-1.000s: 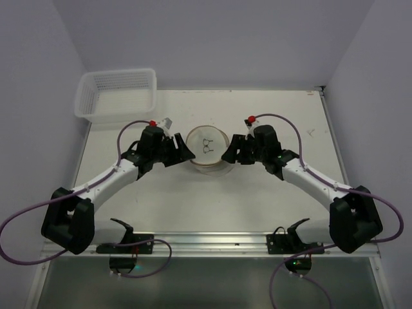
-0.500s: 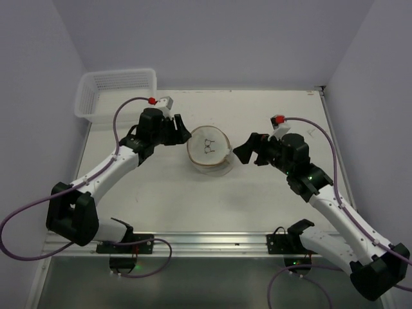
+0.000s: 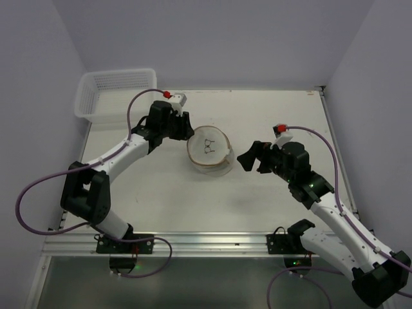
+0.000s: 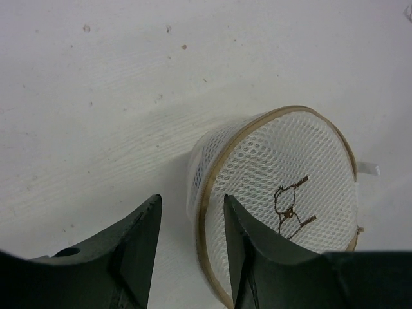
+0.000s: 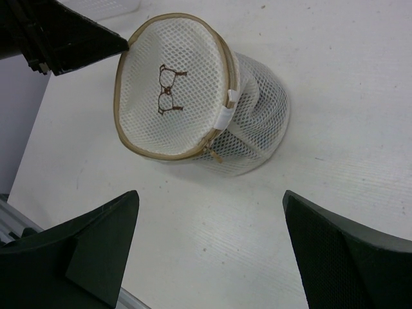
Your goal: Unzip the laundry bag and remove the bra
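top view: the bag (image 3: 209,149) lies mid-surface (image 3: 270,122), its pictogram face up. the left pincer (image 3: 185,127) is just beside its far-left rim and the right pincer (image 3: 248,158) is near its right side. a basket (image 3: 116,90) sits at the far left corner.
left wrist: fingers (image 4: 138,238) stand apart, with the bag's beige rim in the gap.
right wrist: fingers (image 5: 96,251) are spread wide. the zipper pull (image 5: 214,154) hangs at the rim.
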